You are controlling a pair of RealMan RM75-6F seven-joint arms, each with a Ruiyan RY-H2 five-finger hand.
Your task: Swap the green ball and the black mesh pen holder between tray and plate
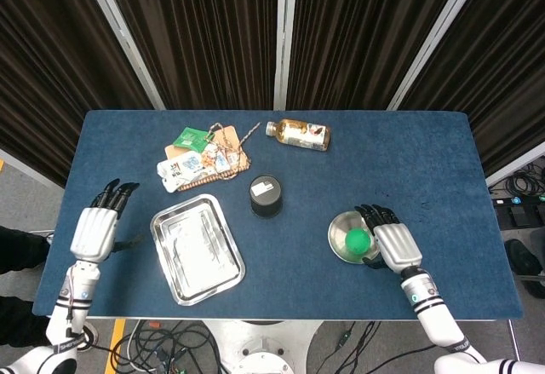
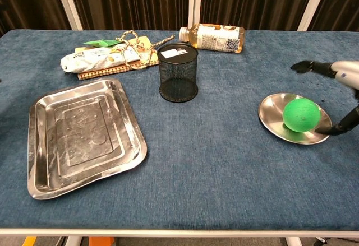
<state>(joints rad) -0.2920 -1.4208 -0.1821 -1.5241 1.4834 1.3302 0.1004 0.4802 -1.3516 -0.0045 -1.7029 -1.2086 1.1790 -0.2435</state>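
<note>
Right robot hand [image 1: 393, 240] spread, empty, just beside green ball [image 1: 357, 240] on plate [image 1: 340, 226]; fingers apart

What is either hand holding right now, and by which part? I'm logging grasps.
Nothing. The right hand is spread open beside the ball, which rests on the plate; the left hand is empty.

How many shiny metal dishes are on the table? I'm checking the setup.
2: a rectangular tray at front left, bare, and a round plate at front right holding the green ball.

Green ball [image 1: 357, 240] on plate [image 1: 339, 228]; right hand [image 1: 392, 239] beside, fingers apart.
</note>
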